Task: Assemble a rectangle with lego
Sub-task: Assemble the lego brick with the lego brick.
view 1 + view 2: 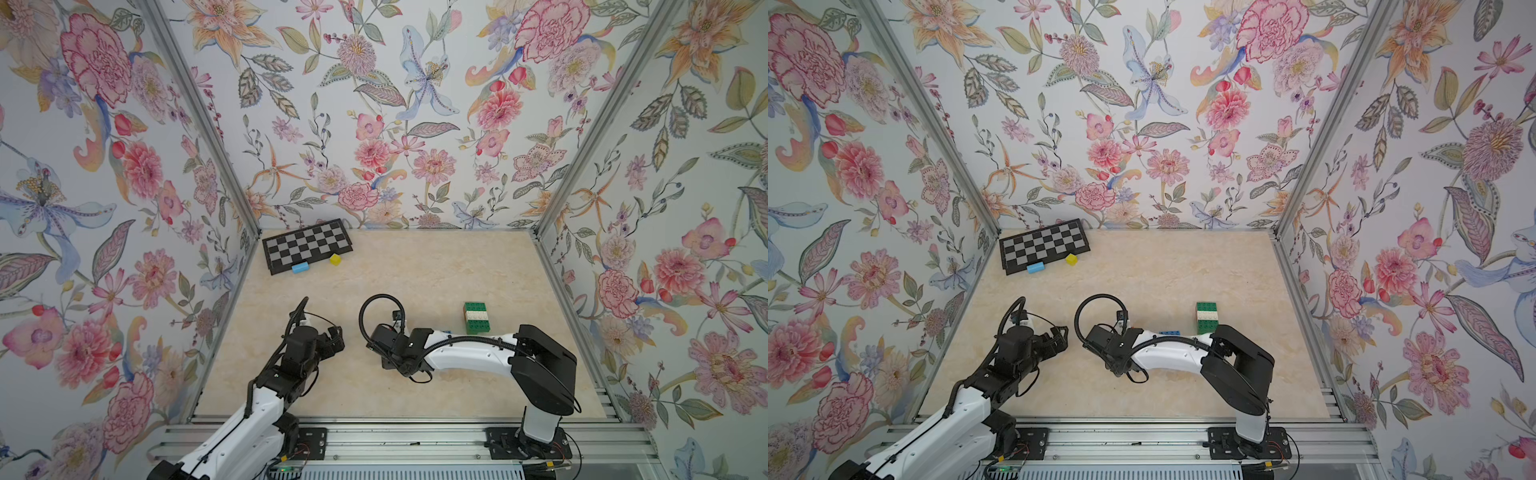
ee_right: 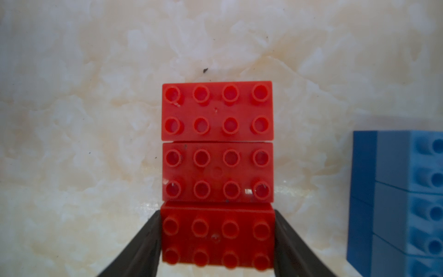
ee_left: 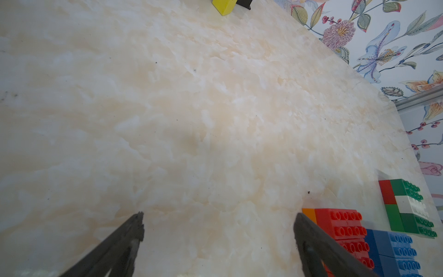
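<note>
No legible lettering, seemingly, even on the lego [image 2: 217, 110]

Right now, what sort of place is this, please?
Likely a robot lab cell: a left arm and right arm bolted to an aluminium rail, floral panels walling a marble-look table, and a checkerboard card.

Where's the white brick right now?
In a top view, the white brick sits between green bricks on the table's right side, just beyond the right arm.

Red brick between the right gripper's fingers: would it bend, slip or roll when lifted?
Probably stiff: this red brick looks like hard moulded plastic. Its smooth ends might slip in the right gripper. Boxy and flat-sided, it shouldn't roll.
</note>
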Controlling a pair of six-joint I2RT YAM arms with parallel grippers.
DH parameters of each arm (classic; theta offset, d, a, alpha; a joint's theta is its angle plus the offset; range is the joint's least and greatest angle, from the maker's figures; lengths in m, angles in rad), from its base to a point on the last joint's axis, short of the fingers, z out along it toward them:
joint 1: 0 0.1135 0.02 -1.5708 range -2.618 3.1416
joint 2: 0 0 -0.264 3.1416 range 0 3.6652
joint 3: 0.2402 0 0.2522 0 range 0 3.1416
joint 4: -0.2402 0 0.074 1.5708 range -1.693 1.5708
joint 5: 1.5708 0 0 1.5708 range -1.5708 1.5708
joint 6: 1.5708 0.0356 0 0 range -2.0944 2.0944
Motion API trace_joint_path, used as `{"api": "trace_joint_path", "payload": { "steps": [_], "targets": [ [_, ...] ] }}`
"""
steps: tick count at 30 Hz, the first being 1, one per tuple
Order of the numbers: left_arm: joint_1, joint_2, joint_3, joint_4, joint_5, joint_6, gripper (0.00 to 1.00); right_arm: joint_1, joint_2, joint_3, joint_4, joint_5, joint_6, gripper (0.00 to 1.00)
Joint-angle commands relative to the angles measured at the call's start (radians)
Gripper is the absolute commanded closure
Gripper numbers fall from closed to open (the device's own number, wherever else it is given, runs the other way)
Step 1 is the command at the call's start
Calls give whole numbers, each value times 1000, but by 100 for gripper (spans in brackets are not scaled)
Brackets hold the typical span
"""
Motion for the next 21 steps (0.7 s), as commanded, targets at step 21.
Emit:
{"api": "trace_joint_path", "payload": {
  "steps": [21],
  "targets": [
    [11, -9, 38, -9, -7, 19, 1, -5, 126, -70, -23, -127, 12, 69]
  ]
}}
